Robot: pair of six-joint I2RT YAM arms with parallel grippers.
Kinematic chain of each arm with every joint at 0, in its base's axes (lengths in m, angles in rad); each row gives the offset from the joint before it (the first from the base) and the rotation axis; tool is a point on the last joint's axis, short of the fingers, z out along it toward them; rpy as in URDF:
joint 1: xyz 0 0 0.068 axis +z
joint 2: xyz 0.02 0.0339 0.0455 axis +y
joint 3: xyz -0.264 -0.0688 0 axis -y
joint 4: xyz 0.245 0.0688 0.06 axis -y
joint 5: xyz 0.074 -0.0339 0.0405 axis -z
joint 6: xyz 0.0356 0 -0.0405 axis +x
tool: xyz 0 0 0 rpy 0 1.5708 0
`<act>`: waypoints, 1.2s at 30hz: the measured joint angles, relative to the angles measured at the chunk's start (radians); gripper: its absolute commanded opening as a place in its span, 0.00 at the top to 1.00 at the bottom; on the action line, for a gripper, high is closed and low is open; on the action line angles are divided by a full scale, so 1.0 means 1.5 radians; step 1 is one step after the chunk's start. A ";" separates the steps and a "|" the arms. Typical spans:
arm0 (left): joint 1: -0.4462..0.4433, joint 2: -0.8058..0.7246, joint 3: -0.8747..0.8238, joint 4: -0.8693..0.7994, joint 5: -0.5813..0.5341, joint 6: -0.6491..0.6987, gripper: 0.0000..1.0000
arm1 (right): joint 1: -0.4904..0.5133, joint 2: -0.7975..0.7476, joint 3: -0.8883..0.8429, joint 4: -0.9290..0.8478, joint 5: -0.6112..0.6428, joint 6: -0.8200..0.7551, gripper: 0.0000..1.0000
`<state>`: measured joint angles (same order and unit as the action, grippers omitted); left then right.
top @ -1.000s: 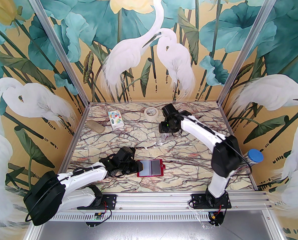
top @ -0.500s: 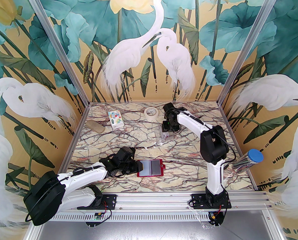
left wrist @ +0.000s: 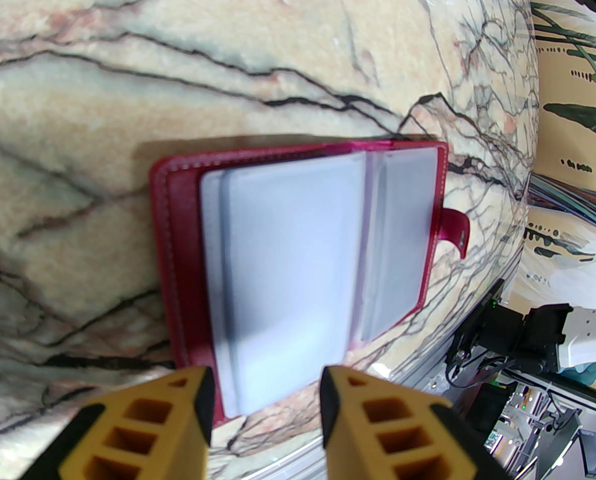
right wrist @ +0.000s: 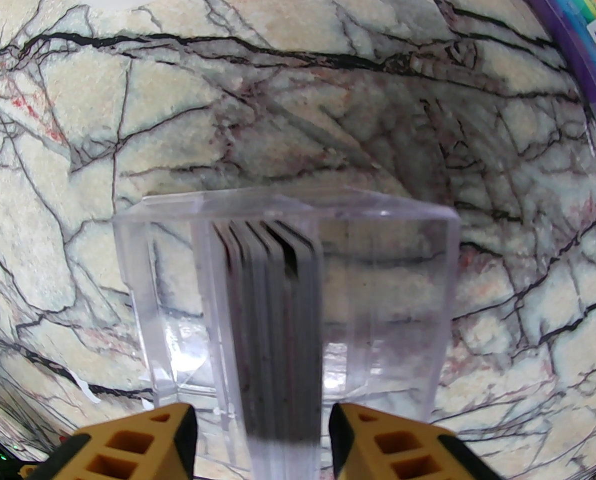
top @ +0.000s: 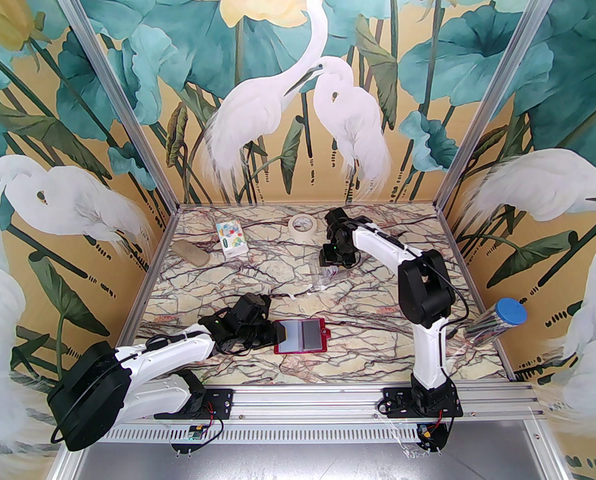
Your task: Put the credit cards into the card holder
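The card holder lies open on the marble table, dark red with pale grey-blue leaves inside and a snap tab on its far side. My left gripper sits at its left end, open, and the near end of a pale leaf lies between the yellow fingers. The credit cards stand on edge as a grey stack inside a clear plastic box. My right gripper hovers open just over the stack, one finger on each side, seemingly without touching it. From above, that gripper hangs over the box.
At the back stand a tape roll, a colourful small box and a beige stone. A clear tube with a blue cap lies at the right edge. A rainbow-striped packet lies close beyond the clear box.
The right arm has folded its elbow in and up, and its gripper has tipped down over the clear box. The left arm and card holder have not moved.
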<state>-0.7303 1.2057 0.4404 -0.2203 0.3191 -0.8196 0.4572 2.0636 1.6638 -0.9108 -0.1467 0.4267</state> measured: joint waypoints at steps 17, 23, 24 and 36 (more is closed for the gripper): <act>0.000 0.018 0.005 0.000 0.000 0.000 0.60 | 0.016 0.001 -0.026 0.041 -0.050 0.065 0.53; 0.000 0.018 0.005 0.000 0.000 0.000 0.60 | 0.020 0.001 -0.022 0.033 -0.025 0.065 0.52; 0.000 0.018 0.005 0.000 0.000 0.000 0.60 | 0.020 0.001 -0.019 0.026 -0.020 0.065 0.52; 0.000 0.026 0.005 0.006 0.000 0.000 0.60 | 0.023 0.013 0.039 -0.013 0.043 0.045 0.52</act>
<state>-0.7303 1.2453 0.4473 -0.2108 0.3195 -0.8196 0.4915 2.0827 1.7226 -0.9302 -0.0818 0.4946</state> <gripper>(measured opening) 0.402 0.475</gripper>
